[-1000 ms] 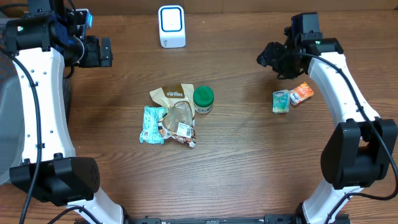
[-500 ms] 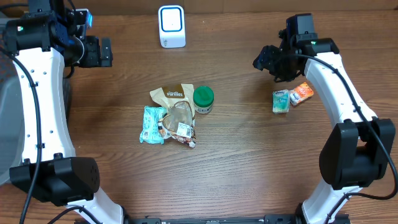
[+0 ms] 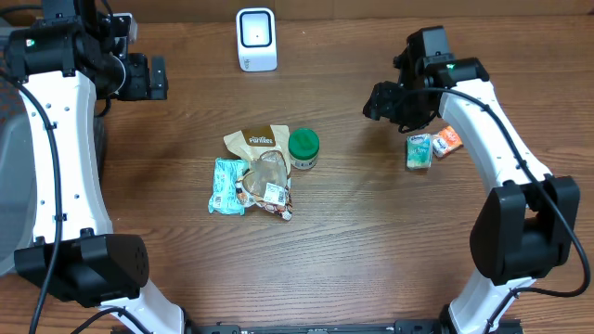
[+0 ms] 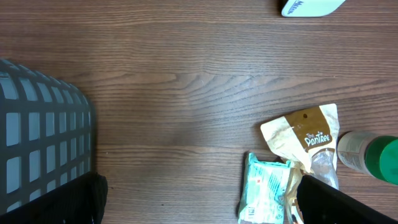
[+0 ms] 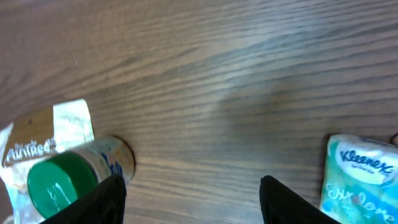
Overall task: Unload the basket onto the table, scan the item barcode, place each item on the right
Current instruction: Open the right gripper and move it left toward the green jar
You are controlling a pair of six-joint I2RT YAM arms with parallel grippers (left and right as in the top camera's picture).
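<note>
Left end effector (image 3: 158,78) is hanging spread wide, empty, upper left | right end effector (image 3: 376,102) is hovering spread, gripping nothing, upper right, between green-lidded jar (image 3: 303,147) and tissue pack (image 3: 419,150), both lying on bench (image 3: 371,241) | scanner (image 3: 256,39) is standing top centre

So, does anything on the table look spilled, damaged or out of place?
Nothing looks spilled or damaged. Only the middle is untidy: a brown pouch, a teal packet and a snack bag lie crooked and overlapping beside the jar.
</note>
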